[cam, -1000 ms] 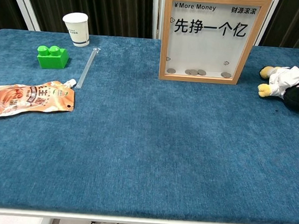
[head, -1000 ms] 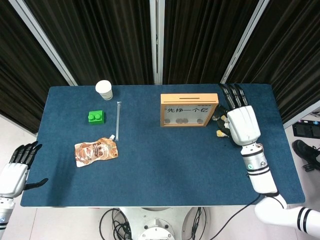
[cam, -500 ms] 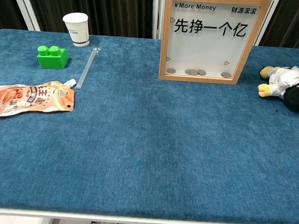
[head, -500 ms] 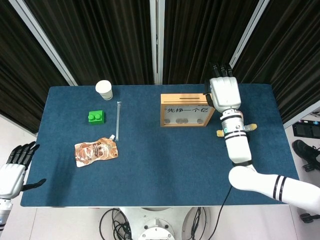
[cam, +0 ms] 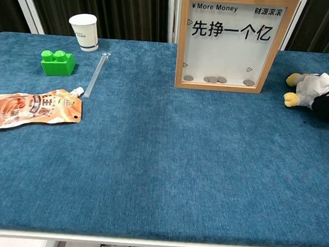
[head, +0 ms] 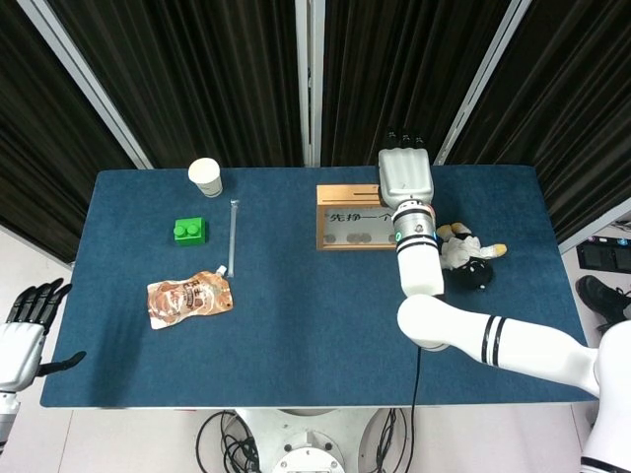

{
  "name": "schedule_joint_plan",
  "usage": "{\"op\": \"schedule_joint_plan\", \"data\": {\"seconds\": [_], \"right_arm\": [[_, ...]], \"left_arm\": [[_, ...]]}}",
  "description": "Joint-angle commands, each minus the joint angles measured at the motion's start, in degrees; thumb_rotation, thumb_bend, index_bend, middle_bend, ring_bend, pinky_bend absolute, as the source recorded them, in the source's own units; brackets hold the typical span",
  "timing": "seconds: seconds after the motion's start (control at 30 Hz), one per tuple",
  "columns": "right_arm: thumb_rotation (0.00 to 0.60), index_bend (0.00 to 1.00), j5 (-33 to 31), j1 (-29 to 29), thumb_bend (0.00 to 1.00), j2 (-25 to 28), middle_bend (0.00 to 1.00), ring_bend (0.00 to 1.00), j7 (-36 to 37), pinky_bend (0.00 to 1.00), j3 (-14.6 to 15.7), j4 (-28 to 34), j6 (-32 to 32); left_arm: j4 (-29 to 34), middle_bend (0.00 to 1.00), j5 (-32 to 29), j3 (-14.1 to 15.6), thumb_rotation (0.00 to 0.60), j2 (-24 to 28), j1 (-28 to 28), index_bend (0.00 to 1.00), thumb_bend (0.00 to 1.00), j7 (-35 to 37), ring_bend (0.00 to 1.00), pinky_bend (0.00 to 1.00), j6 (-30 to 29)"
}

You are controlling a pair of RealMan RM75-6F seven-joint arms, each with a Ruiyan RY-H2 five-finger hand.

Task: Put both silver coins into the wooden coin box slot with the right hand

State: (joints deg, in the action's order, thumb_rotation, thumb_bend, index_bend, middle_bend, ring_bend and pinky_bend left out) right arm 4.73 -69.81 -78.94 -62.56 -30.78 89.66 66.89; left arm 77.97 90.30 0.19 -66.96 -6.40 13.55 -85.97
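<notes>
— Where is my right hand (head: 405, 174)?
— Above the box's (cam: 233, 42) right end at the desk's (cam: 149, 173) far edge, back up, fingers hidden; I cannot tell its grip. Left hand (head: 27, 325) hangs spread off the near-left corner.
— Coins (cam: 218, 80)?
— Four or five silver ones lie inside one wooden, glass-fronted box.

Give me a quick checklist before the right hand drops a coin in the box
1. Right hand over the top of the wooden coin box: ok in the head view, above its right end.
2. Coin held in the fingers: cannot tell, the back of the hand hides them.
3. Hand lined up on the slot: cannot tell, the hand covers it.
4. Box upright: ok, and coins lie on its floor behind the window.
5. Plush toy apart from the box: ok.
6. Left hand out of the way: ok, off the table's left edge.
</notes>
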Motion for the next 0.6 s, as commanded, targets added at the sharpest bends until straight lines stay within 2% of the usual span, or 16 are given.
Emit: {"op": "schedule_joint_plan", "data": {"seconds": [0.03, 0.23, 0.6], "right_arm": [[0.600, 0.77, -0.9, -0.7, 0.36, -0.5, 0.05, 0.00, -0.3, 0.00, 0.8, -1.1, 0.2], [0.600, 0.76, -1.3, -1.3, 0.36, -1.2, 0.05, 0.00, -0.4, 0.00, 2.9, -2.3, -0.2], [0.600, 0.76, -2.9, -2.1, 0.36, -1.4, 0.04, 0.00, 0.0, 0.00, 3.7, -3.0, -0.1]], "left_arm": [[0.0, 0.01, 0.0, 0.0, 0.600, 0.0, 0.0, 0.05, 0.02, 0.2, 0.00, 0.00, 0.0], [-0.4, 0.01, -0.1, 0.0, 0.600, 0.0, 0.1, 0.05, 0.02, 0.6, 0.00, 0.00, 0.0], [-0.5, 0.01, 0.0, -0.1, 0.600, 0.0, 0.0, 0.05, 0.02, 0.9, 0.00, 0.00, 0.0]]}}
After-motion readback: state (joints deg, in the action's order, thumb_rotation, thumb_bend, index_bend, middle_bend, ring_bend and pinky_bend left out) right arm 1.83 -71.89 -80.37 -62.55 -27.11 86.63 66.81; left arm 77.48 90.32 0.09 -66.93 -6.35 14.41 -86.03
